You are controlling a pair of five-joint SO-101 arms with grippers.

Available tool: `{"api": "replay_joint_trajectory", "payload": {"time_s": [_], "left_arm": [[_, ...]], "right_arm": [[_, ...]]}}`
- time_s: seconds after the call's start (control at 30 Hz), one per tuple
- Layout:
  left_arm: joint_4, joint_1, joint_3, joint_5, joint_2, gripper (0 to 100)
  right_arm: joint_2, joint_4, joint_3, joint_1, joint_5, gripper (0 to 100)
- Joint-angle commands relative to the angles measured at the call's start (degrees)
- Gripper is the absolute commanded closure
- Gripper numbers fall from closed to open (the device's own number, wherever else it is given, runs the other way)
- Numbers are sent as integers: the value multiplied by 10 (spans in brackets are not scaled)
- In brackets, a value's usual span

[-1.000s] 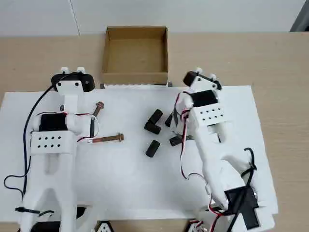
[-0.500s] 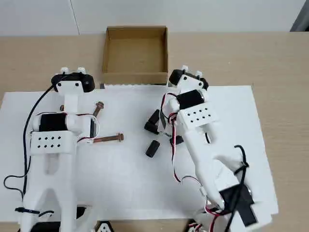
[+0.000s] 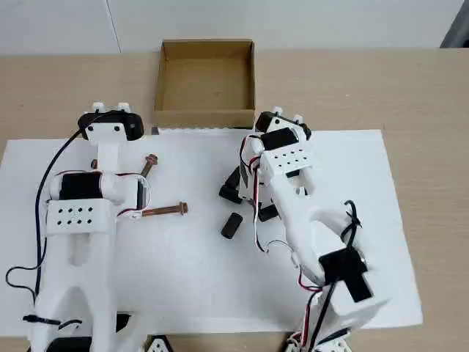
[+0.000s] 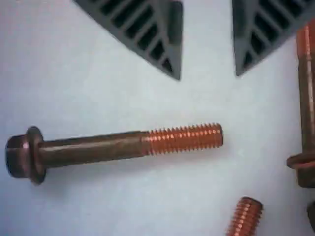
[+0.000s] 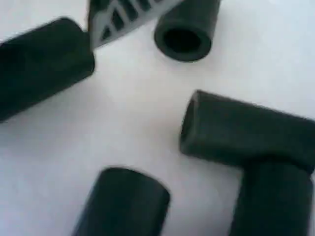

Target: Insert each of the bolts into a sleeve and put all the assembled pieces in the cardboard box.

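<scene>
Three copper bolts lie on the white sheet by my left arm: one (image 3: 165, 210) (image 4: 113, 147) lies flat, another (image 3: 149, 163) (image 4: 306, 98) is beside it, and the threaded tip of a third (image 4: 244, 215) pokes in. My left gripper (image 4: 206, 73) hangs open just above them, holding nothing. Several black sleeves (image 3: 232, 225) (image 5: 246, 130) are scattered mid-sheet. My right gripper (image 3: 250, 177) hovers low over that cluster; one finger (image 5: 123, 17) sits between two sleeves (image 5: 187, 29), and it is open. The cardboard box (image 3: 207, 110) stands behind the sheet with nothing visible inside.
The white sheet (image 3: 183, 279) covers the wooden table (image 3: 410, 88); its front half is bare. The right arm's body hides part of the sleeve cluster in the high view. Cables trail from both arms.
The right arm has swung left and forward, so its wrist now sits over the sleeve cluster. The left arm and the bolts have not moved.
</scene>
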Motion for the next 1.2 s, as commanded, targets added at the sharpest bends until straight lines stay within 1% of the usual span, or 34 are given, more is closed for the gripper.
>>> {"api": "replay_joint_trajectory", "payload": {"time_s": [0.0,0.33,0.53,0.77,0.87,0.93,1.1,1.17], "left_arm": [[-25,-1,15,0,-5,930],[-27,-2,26,-2,-5,930],[-35,-3,26,-3,-5,930],[-35,0,26,-3,-5,930],[-36,1,26,-2,-5,931],[-36,1,26,-2,-5,932],[-36,1,26,-1,-5,934],[-36,1,26,-1,-5,934]], "right_arm": [[11,-4,-33,5,-6,825],[58,-34,-40,5,-4,827],[65,-32,-39,7,-4,827],[65,-35,-39,45,-2,827],[65,-34,-39,51,-2,828],[65,-34,-38,51,-2,858],[65,-36,-38,51,-2,995],[65,-35,-37,51,-1,983]]}}
